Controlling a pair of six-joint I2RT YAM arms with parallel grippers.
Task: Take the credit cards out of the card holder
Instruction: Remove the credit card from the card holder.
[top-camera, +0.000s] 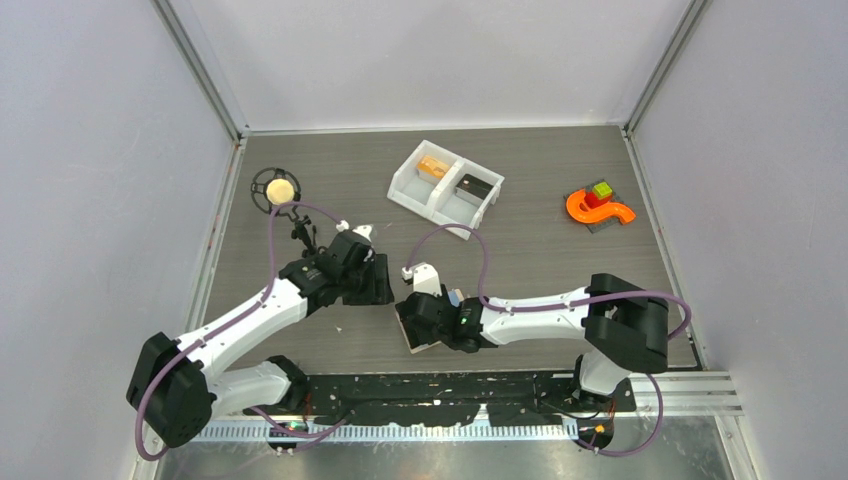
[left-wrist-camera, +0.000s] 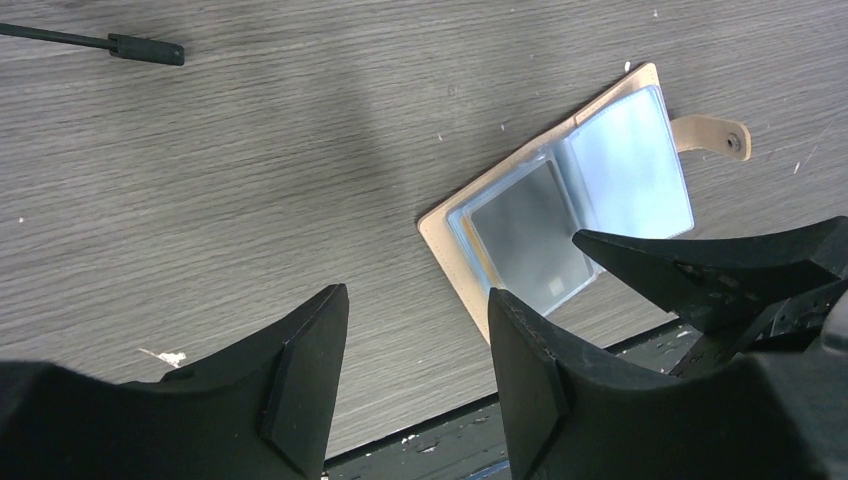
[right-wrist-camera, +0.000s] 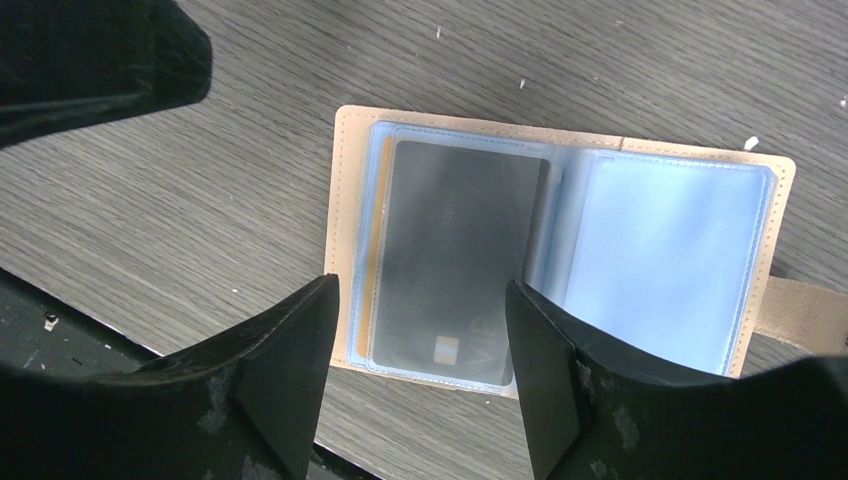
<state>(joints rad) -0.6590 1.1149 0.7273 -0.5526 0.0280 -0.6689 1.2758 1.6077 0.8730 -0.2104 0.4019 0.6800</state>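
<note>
Open flat at the near edge of the table (top-camera: 540, 260), centre: one card holder (right-wrist-camera: 670, 260), long axis slanted to that edge, snap tab (left-wrist-camera: 712, 135) at the end away from its cards. Inside: one dark card (right-wrist-camera: 455, 260), one orange card (right-wrist-camera: 372, 280) edging out behind. Overhead, right gripper (right-wrist-camera: 420, 288) spread, empty; left gripper (left-wrist-camera: 418, 300) just left, likewise. Far off: one white bin (top-camera: 410, 190), one orange toy (top-camera: 598, 207).

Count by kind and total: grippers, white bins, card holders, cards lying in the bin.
Grippers: 2, left gripper and right gripper
White bin: 1
Card holder: 1
Cards in the bin: 2, orange-tan card and dark card
Total: 6
</note>
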